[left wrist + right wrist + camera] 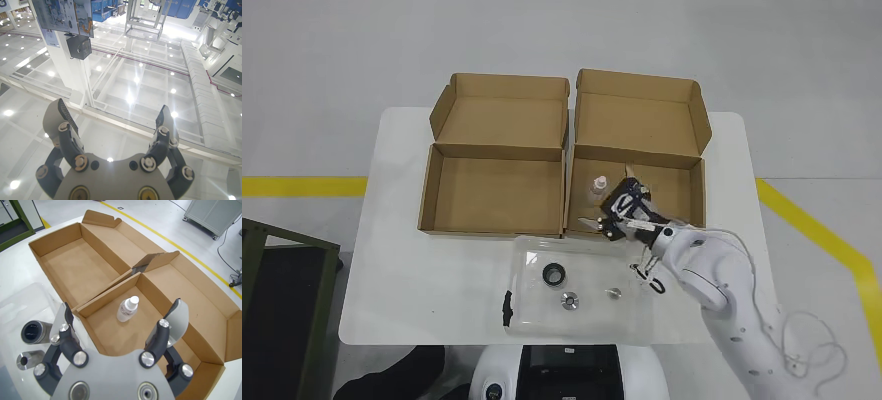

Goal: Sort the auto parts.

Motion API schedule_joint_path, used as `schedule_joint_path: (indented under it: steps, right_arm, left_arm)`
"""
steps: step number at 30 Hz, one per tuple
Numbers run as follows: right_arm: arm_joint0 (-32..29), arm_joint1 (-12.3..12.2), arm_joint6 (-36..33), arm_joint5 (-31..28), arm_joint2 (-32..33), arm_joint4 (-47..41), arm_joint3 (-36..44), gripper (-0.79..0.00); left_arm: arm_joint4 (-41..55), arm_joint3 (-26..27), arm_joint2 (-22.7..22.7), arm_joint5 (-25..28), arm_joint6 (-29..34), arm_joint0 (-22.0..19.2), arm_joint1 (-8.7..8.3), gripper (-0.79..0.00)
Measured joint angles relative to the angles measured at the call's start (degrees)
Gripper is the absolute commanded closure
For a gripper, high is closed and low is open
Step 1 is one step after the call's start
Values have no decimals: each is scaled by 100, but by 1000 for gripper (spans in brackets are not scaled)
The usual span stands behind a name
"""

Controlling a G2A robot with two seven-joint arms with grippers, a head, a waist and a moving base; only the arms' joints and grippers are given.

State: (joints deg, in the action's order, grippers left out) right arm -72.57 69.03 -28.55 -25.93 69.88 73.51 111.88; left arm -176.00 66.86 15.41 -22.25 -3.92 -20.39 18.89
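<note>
Right gripper (122, 305) is seen spread and empty over the right-hand box (105, 336), where the spray bottle (127, 311) is stood upright. Release step is judged complete; next, a metal sleeve (33, 331) is to be picked from the clear tray (532, 245), lower centre of the top view.

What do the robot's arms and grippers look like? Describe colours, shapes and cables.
The right arm is a white, rounded shell with a thin pale cable looping beside it. The right gripper and left gripper each have a grey metal plate, black curved links with round silver bolts, and curved grey fingers lined with black ridged pads.
</note>
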Motion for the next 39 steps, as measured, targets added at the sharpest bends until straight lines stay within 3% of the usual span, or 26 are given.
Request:
schedule_joint_path:
  steps: [10,17,32,39]
  right_arm:
    - [-1233,-224,-93,-1260,461,274,978,-785]
    - [-1792,-349,0,-1885,714,700,1057,-785]
    - [-2249,-501,-116,-2301,801,1213,1355,-785]
    - [-2196,-523,-444,-2159,645,1287,1280,-650]
  left_arm:
    - [0,0,0,0,0,0,0,-785]
    - [0,0,0,0,0,0,0,-785]
    - [0,0,0,0,0,0,0,-785]
    - [0,0,0,0,0,0,0,-785]
